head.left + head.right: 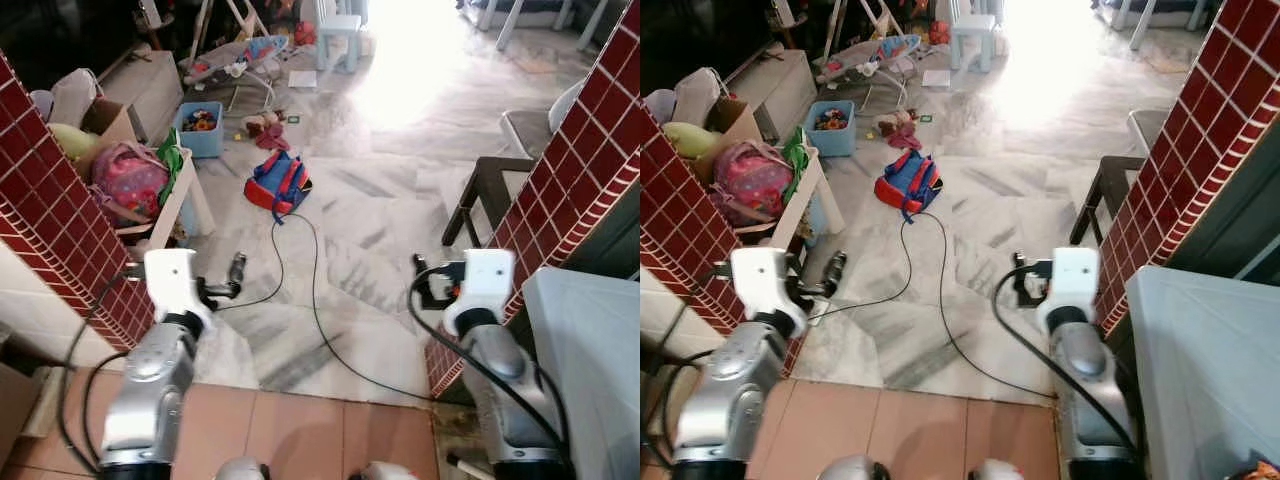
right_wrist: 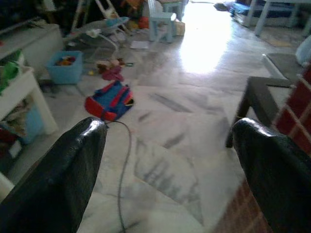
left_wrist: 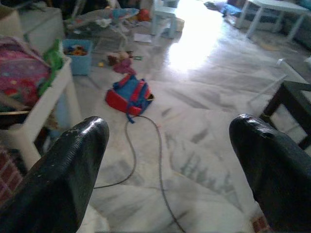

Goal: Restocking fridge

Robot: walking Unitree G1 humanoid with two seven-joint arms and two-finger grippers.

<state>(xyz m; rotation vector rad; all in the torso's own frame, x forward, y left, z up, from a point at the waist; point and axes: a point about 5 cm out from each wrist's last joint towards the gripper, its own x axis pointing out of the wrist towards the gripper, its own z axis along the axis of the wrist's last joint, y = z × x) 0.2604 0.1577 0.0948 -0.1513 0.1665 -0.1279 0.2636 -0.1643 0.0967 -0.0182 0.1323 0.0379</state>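
From the left eye view I look down through a gap between two red brick pillars, one at 9 o'clock [image 1: 50, 220] and one at 3 o'clock [image 1: 590, 150], onto a marble floor [image 1: 380, 200]. My left gripper [image 1: 237, 272] and right gripper [image 1: 420, 280] are both held out level in front of me, holding nothing. One black cable [image 1: 315, 300] runs from a blue-and-red backpack [image 1: 278, 183] at 12 o'clock toward the right pillar's foot, crossing my way forward. A white shelf [image 1: 180, 195] with a pink bag [image 1: 128, 180] stands at 10 o'clock, with a blue toy bin [image 1: 199, 128] past it. One dark stool [image 1: 490, 190] sits at 2 o'clock beside the right pillar. A pale appliance top [image 1: 590, 350] lies at 4 o'clock; I cannot tell whether it is the fridge.

The right eye view shows the same room, with open floor wide and bright past the backpack, and a baby bouncer [image 1: 865, 55] and small blue stool [image 1: 973, 30] at the far end.

In the left wrist view my two fingers [image 3: 73, 165] are spread wide, with backpack and cable between them.

In the right wrist view the fingers [image 2: 68, 170] are likewise spread wide, the stool leg by one tip.
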